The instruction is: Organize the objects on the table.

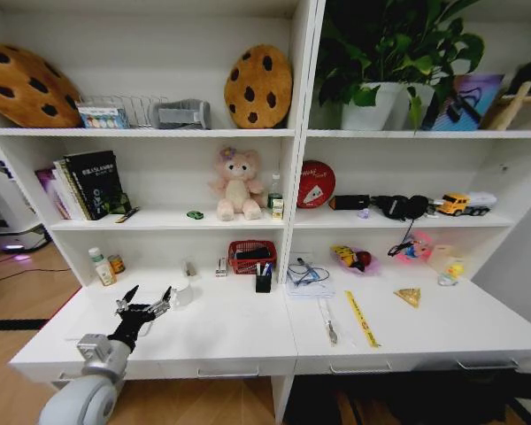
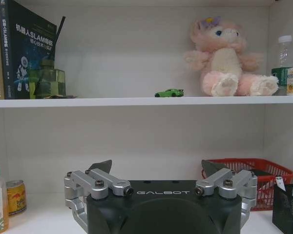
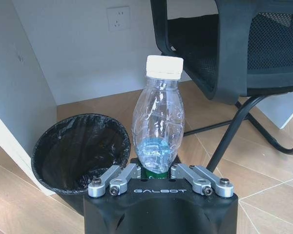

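Left gripper hovers well above the table, fingers spread wide, aimed at the shelves. Right gripper (down by a black trash bin) clamps a clear plastic bottle, upright, cap up.

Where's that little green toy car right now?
The green toy car sits on the middle shelf, just left of the pink teddy bear, above the open left gripper.

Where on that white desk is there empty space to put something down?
The widest bare patch on the desk lies between the left gripper and the yellow ruler, in front of the black pen holder. The back edge is crowded: red basket, bottle, can.
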Robot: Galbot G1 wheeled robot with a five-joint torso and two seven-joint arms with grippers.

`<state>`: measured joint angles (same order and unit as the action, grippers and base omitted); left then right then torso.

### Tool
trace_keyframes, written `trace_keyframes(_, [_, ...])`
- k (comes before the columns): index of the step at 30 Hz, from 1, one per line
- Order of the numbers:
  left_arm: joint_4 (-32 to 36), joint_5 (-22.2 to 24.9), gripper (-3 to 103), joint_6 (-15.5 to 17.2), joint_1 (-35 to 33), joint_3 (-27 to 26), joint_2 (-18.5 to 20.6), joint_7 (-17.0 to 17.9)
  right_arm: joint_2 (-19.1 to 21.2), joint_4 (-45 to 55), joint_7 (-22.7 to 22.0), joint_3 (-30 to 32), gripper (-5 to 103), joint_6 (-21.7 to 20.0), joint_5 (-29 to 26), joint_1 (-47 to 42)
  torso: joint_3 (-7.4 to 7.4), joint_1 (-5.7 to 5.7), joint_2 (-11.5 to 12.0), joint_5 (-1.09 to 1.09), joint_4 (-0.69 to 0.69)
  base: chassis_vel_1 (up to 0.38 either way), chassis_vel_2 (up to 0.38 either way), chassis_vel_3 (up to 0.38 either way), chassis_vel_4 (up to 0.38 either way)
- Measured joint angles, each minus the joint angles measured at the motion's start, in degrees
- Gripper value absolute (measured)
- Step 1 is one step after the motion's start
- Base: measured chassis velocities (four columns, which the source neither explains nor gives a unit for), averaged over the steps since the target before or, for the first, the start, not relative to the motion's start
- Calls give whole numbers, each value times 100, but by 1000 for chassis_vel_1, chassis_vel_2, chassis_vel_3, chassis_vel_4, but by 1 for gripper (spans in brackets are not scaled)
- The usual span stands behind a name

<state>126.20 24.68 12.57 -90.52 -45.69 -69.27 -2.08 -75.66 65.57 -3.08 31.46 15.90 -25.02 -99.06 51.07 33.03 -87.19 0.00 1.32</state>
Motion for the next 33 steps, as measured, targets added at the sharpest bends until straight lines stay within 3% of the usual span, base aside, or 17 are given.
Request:
trace_keyframes(16, [0, 0, 100, 0, 0, 0, 0, 0, -36, -280, 13, -34, 21, 97, 247, 173, 1, 5, 1, -1, 0, -74, 74, 69, -68])
trace_keyframes(18, [0, 0, 100, 0, 0, 0, 0, 0, -14, -662, 188, -69, 21, 321, 453, 443, 2, 6, 2, -1, 2, -14, 20, 26, -43])
trace_keyframes(20, [0, 0, 100, 0, 1, 0, 0, -1, 39, -1399, 591, -131, 21, 1074, 1023, 950, 1, 3, 1, 1, 0, 0, 0, 0, 0])
trace_keyframes(21, [0, 0, 100, 0, 1, 0, 0, -1, 39, -1399, 591, -131, 21, 1074, 1023, 950, 1, 3, 1, 1, 0, 0, 0, 0, 0])
trace_keyframes(23, [0, 0, 100, 0, 0, 0, 0, 0, 132, -1920, 867, -283, 21, 1560, 1272, 1346, 0, 2, 1, 3, -2, 0, 0, 0, 0])
trace_keyframes(33, [0, 0, 100, 0, 0, 0, 0, 0, 170, -1953, 1520, -345, 21, 1535, 1185, 1706, 1, 1, 0, 0, -1, 0, 0, 0, 0])
